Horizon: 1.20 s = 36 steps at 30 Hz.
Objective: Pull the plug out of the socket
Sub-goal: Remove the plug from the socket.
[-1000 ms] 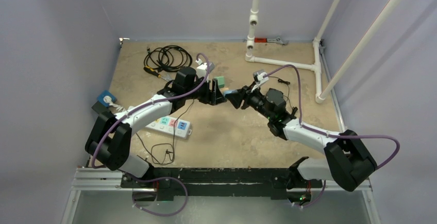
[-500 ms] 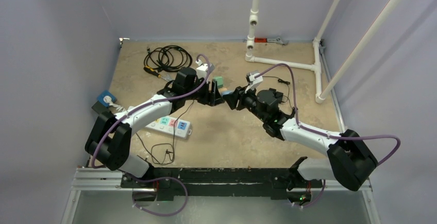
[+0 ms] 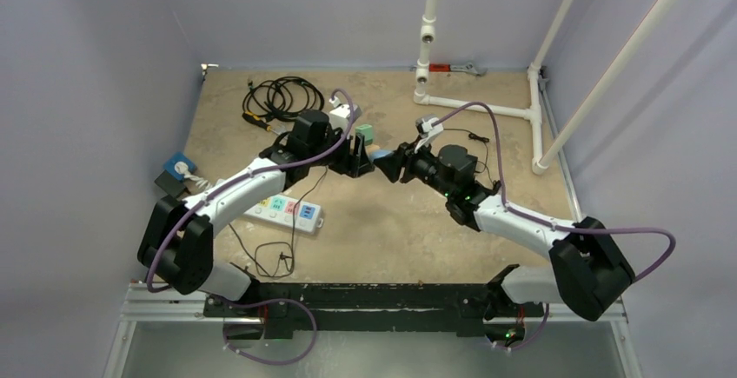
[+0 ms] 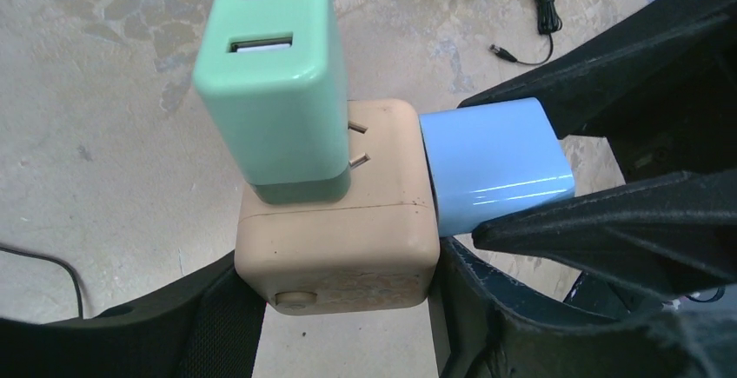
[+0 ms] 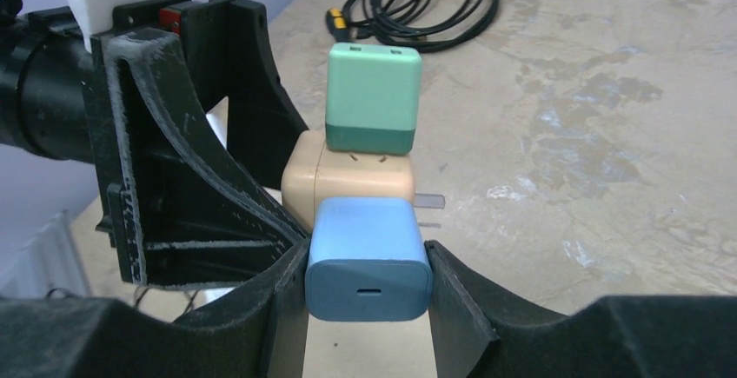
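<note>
A beige cube socket (image 4: 339,222) sits between the fingers of my left gripper (image 4: 339,295), which is shut on it above the table. A mint-green plug (image 4: 271,82) stands in its top face. A light-blue plug (image 4: 495,165) sits flush against the socket's right side. My right gripper (image 5: 369,287) is shut on the blue plug (image 5: 369,256), one finger on each side. In the right wrist view the socket (image 5: 343,178) shows behind the blue plug, and bare metal prongs stick out of its right side. From above, the left gripper (image 3: 356,154) and right gripper (image 3: 388,161) meet mid-table.
A white power strip (image 3: 285,209) lies under the left arm and a coil of black cable (image 3: 282,96) at the back left. A white pipe frame (image 3: 474,104) stands at the back right. A black adapter with its cord (image 3: 476,139) lies by the right arm.
The right arm has pushed leftward, bringing its gripper closer against the left one. Both grippers have drifted slightly to the left.
</note>
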Each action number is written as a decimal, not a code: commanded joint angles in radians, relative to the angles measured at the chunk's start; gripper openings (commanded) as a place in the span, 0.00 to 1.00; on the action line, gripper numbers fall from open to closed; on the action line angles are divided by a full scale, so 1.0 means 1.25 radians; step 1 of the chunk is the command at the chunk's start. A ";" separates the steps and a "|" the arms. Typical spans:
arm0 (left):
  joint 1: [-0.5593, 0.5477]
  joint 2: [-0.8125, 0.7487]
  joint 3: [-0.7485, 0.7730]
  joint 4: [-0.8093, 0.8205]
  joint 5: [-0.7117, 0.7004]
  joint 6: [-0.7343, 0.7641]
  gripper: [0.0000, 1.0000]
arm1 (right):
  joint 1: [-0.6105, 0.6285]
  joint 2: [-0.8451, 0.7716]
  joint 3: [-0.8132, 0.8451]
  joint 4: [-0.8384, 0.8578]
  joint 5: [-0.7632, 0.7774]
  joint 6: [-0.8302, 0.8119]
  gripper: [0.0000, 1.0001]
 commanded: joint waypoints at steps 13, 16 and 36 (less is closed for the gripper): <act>-0.015 -0.057 0.037 0.002 0.059 0.059 0.00 | -0.085 0.010 0.031 0.085 -0.144 0.026 0.00; -0.015 -0.045 0.032 0.008 0.045 0.042 0.00 | -0.083 0.011 0.033 0.066 -0.094 0.046 0.00; -0.016 -0.024 0.032 -0.021 -0.065 0.025 0.00 | 0.058 0.028 0.123 -0.108 0.218 0.001 0.00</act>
